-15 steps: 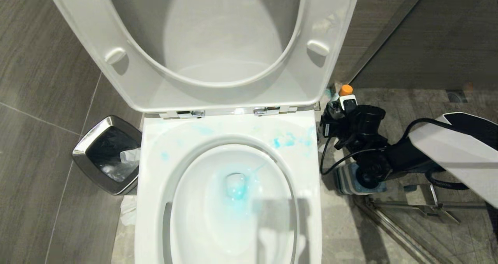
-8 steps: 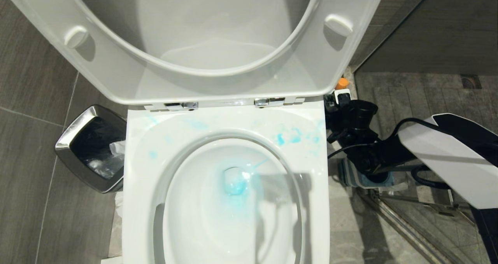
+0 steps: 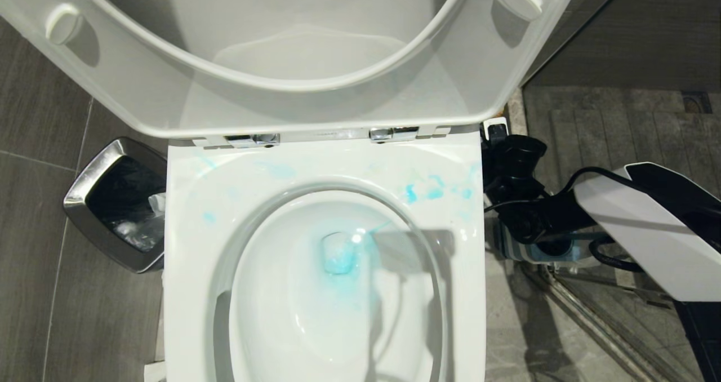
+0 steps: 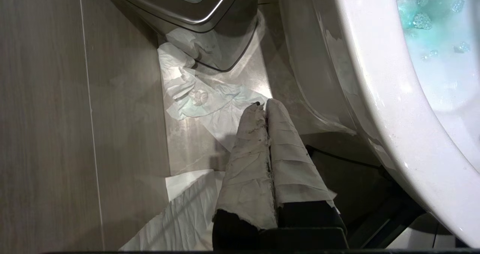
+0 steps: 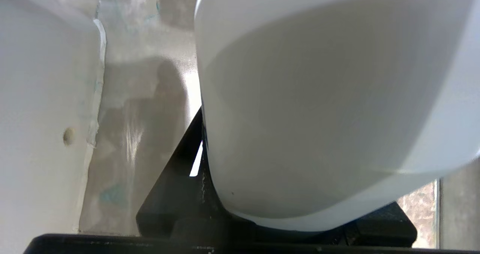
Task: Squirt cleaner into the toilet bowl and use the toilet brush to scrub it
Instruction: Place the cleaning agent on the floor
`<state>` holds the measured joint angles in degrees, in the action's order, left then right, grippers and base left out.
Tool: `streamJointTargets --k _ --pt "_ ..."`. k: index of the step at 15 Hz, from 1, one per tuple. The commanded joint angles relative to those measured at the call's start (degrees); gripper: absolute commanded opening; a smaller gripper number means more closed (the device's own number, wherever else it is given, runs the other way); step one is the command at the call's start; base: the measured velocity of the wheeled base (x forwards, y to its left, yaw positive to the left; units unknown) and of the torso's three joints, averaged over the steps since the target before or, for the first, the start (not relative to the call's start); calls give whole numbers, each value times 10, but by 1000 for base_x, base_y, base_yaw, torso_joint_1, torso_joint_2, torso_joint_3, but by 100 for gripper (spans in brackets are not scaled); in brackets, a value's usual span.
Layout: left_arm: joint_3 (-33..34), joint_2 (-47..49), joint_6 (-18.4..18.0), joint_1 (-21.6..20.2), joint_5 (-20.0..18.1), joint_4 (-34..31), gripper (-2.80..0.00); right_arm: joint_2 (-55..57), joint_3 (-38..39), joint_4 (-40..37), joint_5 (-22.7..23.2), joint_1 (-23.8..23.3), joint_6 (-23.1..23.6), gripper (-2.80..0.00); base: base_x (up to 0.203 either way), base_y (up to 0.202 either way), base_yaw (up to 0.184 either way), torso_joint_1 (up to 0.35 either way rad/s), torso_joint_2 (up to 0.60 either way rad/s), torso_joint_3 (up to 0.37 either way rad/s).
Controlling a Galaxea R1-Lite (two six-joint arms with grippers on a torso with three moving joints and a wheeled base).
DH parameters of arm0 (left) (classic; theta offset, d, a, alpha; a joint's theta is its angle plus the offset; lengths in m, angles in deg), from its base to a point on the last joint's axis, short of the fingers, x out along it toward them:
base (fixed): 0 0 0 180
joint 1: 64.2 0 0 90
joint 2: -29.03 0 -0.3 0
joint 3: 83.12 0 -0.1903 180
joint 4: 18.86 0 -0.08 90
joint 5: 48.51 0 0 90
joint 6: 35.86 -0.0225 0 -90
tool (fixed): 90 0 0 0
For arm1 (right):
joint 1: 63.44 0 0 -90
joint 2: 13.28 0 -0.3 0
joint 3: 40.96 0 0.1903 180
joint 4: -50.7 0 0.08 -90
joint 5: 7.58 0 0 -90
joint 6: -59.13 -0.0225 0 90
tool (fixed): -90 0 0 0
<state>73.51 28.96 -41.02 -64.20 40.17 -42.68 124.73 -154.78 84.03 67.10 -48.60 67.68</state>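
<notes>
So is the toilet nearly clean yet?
Not yet. Squirting looks done: blue cleaner sits in the water of the toilet bowl and smears its rim. In hand: the right gripper holds the white bottle beside the toilet. Left: scrubbing, as no brush is in the bowl. The left gripper hangs shut, low by the floor.

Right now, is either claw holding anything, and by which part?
Right claw grips the cleaner bottle by its white body, beside the toilet bowl. Left claw is shut on nothing, down by the floor.
</notes>
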Motion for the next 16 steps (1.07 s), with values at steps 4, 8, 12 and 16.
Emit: streamJointTargets --k 4,8,12,16 --pt "0 1 -2 0 -1 -2 -280 -6 -10 1 -1 5 0 -280 0 0 0 0 0 0" --pt "0 1 -13 0 -3 -1 -280 -24 -8 0 -3 7 0 -280 0 0 0 0 0 0" --pt "0 1 -15 0 -4 -2 -280 -32 -4 0 -7 8 0 -280 0 0 0 7 5 76" --pt "0 1 -20 0 -4 -1 -280 -31 -4 1 -9 9 0 -280 0 0 0 1 2 180"
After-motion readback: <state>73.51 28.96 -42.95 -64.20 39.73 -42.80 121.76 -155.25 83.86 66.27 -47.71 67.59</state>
